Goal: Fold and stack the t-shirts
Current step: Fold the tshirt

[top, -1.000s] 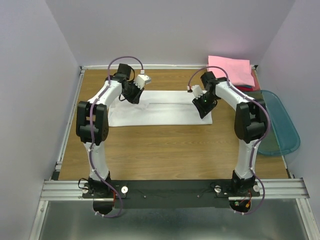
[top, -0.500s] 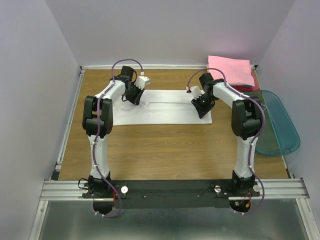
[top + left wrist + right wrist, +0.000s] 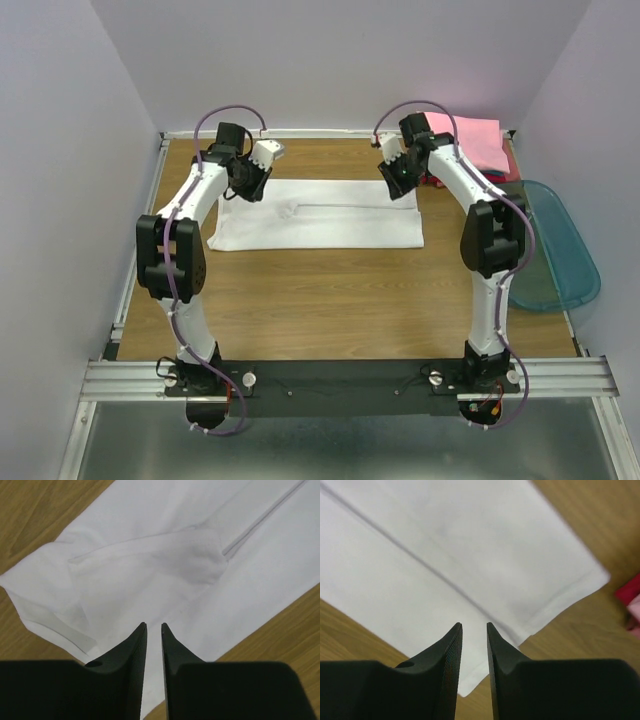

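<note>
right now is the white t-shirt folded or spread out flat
partly folded: the white t-shirt lies as a long flat band with a sleeve doubled over at one end, not yet a compact rectangle

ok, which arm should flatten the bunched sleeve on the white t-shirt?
Left, probably: the left gripper hangs over the bunched sleeve; the right gripper is over a flat corner of the white t-shirt.

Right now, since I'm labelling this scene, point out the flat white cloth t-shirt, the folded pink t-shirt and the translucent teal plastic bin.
flat white cloth t-shirt (image 3: 320, 222), top view, middle of the cloth.
folded pink t-shirt (image 3: 475, 138), top view, its upper face.
translucent teal plastic bin (image 3: 565, 250), top view, bare inside.
</note>
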